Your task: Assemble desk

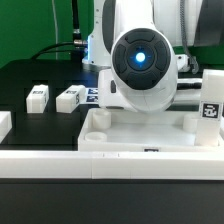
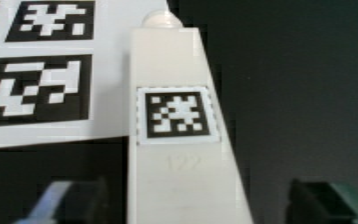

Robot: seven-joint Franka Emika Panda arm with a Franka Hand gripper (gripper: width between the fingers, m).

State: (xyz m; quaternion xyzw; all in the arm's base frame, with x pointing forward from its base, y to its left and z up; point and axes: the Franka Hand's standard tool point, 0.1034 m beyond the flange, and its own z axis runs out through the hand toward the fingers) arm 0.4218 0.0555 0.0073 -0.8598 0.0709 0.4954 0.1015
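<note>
In the wrist view a white square-section desk leg (image 2: pixel 181 110) lies on the black table, a black-and-white tag on its upper face. My gripper (image 2: pixel 190 205) straddles its near end. The dark fingers (image 2: pixel 60 202) stand on either side with a gap to the leg, so the gripper is open and not touching it. In the exterior view the arm's wrist (image 1: pixel 140 60) hides the gripper and this leg. The white desk slab (image 1: pixel 150 135) with raised sockets lies in front of the arm. Two more legs (image 1: pixel 37 97) (image 1: pixel 68 99) lie on the exterior view's left.
The marker board (image 2: pixel 34 70) lies right beside the leg, its edge under the leg's far part. A tagged white block (image 1: pixel 213 100) stands at the slab's end on the exterior view's right. A long low white rail (image 1: pixel 50 160) runs along the front.
</note>
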